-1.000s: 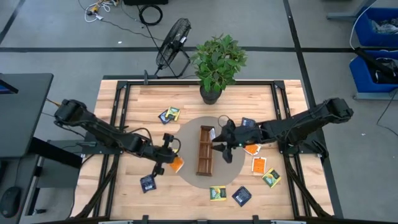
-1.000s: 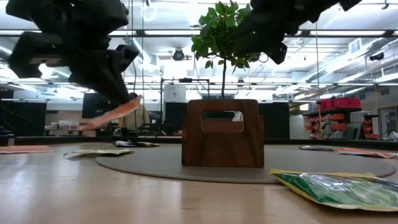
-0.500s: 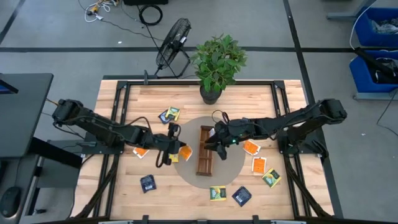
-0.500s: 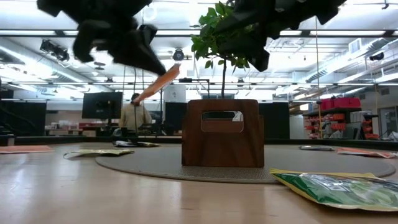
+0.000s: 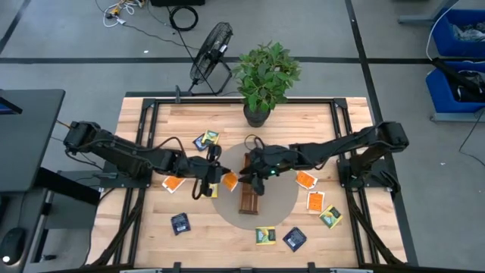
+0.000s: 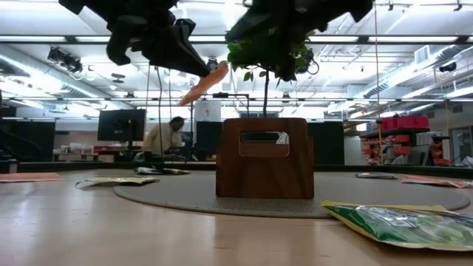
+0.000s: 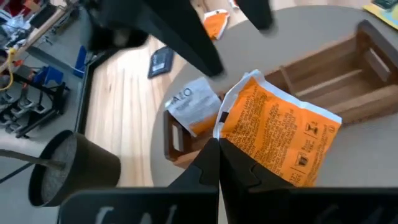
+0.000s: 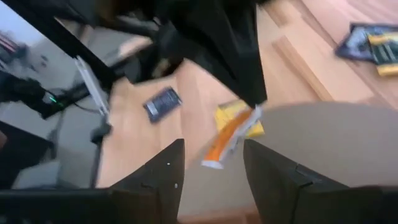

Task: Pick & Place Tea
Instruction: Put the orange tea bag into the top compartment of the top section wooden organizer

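Tea in the form of one small flat orange sachet (image 7: 277, 137) is pinched by its corner in the left end effector (image 5: 214, 180), whose two dark fingers are fully closed on it. The sachet hangs in the air, tilted, above the round grey mat (image 5: 282, 208) and just beside the middle of the long narrow brown wooden tray (image 5: 249, 199). In the low view it shows as a slanted orange strip (image 6: 203, 83) raised above the tray's wooden end wall (image 6: 264, 174).

Facing it from the other side, the right end effector (image 5: 250, 171) hovers over the tray with its fingers (image 8: 158, 180) spread apart and nothing between them; the orange sachet (image 8: 231, 137) lies ahead of the gap, not touching either finger.

One white-and-orange sachet (image 7: 194, 107) stands in the tray's end compartment. Other sachets lie flat and scattered on the wooden surface (image 5: 163, 121): an orange one (image 5: 173, 184) under the left arm, two orange ones (image 5: 305, 180) to the right of the mat, dark navy ones (image 5: 180, 223) and green-yellow ones (image 5: 265, 236) toward the front edge. A potted green plant (image 5: 265, 76) stands at the back of the surface.
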Tool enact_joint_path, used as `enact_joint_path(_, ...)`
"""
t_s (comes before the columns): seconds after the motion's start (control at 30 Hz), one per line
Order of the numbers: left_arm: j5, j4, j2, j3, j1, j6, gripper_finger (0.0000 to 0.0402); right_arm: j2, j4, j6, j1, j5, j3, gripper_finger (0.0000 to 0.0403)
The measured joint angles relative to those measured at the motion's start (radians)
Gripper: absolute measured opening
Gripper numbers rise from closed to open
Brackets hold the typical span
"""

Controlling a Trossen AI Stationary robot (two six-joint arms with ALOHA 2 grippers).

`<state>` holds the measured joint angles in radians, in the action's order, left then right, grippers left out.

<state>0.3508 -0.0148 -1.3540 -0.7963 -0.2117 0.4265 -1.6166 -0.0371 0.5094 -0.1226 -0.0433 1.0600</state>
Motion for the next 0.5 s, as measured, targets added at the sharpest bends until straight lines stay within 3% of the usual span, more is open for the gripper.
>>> enact_joint_path(0.27,0.001,-0.010,0.000,-0.002,-0.001,0.002,0.0001,-0.101,0.088,-0.020,0.006,0.001,0.120,0.0174)
enact_joint_path(0.5,0.009,-0.029,0.000,-0.002,-0.001,-0.015,0.0001,-0.108,0.147,-0.021,0.012,0.035,0.138,0.0172)
